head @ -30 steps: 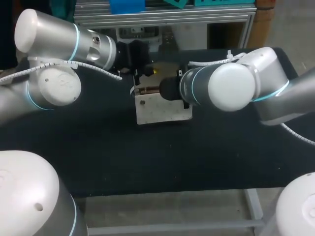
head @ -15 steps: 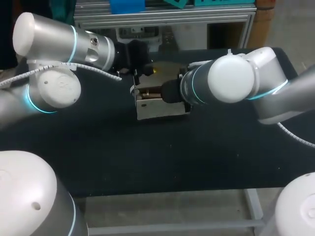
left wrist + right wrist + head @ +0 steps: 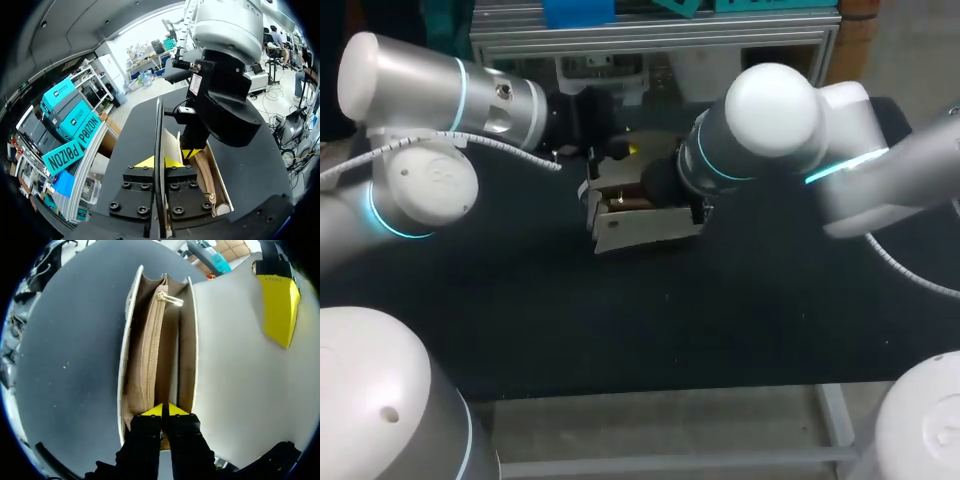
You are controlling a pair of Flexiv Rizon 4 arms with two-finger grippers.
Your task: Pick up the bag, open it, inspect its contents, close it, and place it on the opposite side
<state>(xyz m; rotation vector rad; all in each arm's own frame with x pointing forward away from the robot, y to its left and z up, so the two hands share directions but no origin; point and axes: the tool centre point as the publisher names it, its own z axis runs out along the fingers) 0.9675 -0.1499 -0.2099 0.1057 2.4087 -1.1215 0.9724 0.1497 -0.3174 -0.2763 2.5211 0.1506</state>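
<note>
L gripper (image 3: pixel 157 161) pinches bag (image 3: pixel 645 228) by its flap (image 3: pixel 235 365), which stands edge-on btwn the tips. R gripper (image 3: pixel 162 410) has its tips closed inside bag's near end. Bag lies open btwn both grippers, over table (image 3: pixel 620 330). Zip (image 3: pixel 151 345) runs just ahead of R tips.

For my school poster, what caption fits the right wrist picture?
Right gripper reaches its closed, empty tips into the open white bag beside its zipper pocket.

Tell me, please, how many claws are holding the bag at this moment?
1. The left claw pinches the bag by its raised flap; the right claw holds nothing, its closed tips inside the bag's open top. Neither is hidden.
</note>
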